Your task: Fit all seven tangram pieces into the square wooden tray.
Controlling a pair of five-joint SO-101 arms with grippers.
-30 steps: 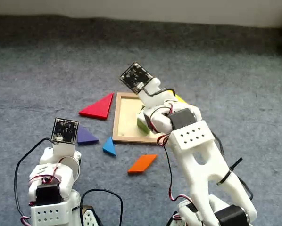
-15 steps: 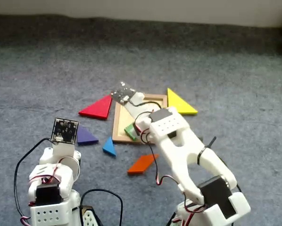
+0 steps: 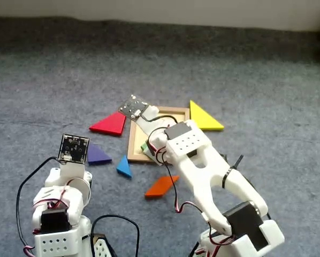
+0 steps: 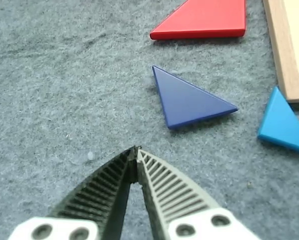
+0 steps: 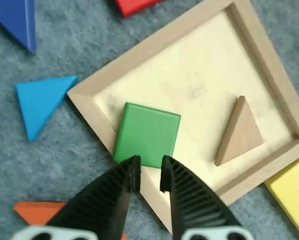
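The square wooden tray (image 5: 154, 42) holds a green square (image 5: 147, 132) against its rim by one corner, and a plain wooden triangle (image 5: 242, 132) farther in. My right gripper (image 5: 149, 177) hovers over the green square's near edge, open a little, with tray wood showing between the tips. In the high view the right arm covers most of the tray (image 3: 170, 111), and a bit of the green square (image 3: 145, 146) peeks out. My left gripper (image 4: 136, 152) is shut and empty above the carpet, short of the dark blue triangle (image 4: 187, 100).
Loose on the grey carpet around the tray lie a red triangle (image 3: 111, 124), the dark blue triangle (image 3: 98, 155), a light blue triangle (image 3: 124, 167), an orange parallelogram (image 3: 161, 186) and a yellow triangle (image 3: 204, 119). A wall runs along the far edge.
The right arm swung left and down over the tray, bringing the green square to the tray's near-left corner and uncovering the yellow triangle. The left arm stayed still.
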